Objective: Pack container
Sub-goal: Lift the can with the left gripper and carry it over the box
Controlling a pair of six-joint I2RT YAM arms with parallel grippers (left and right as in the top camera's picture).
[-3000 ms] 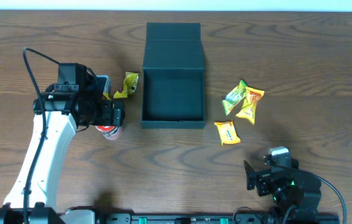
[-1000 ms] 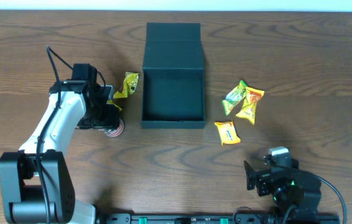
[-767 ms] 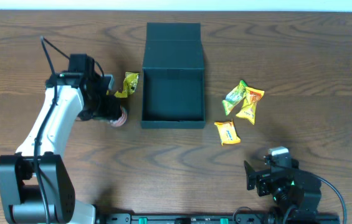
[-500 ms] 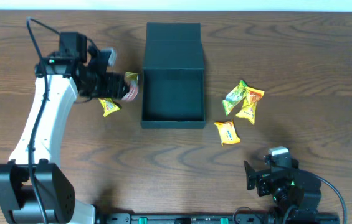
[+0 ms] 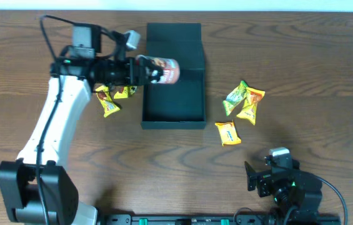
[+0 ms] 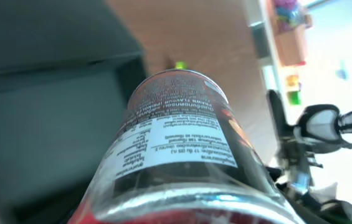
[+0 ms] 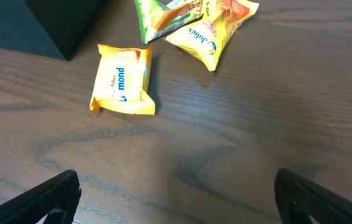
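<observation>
Since a second ago the can [image 5: 159, 70] has come up off the table [image 5: 164, 162] and now hangs sideways over the back-left part of the box [image 5: 176, 103]. That box sits open by the table's far edge, about midway along. I'd bring the can lower and more central before letting go, so it doesn't clip the wall. Holding it, the left claw [image 5: 141, 70] is clamped round its top. Near the front edge, the right claw [image 7: 185, 198] is spread wide, holding nothing.
</observation>
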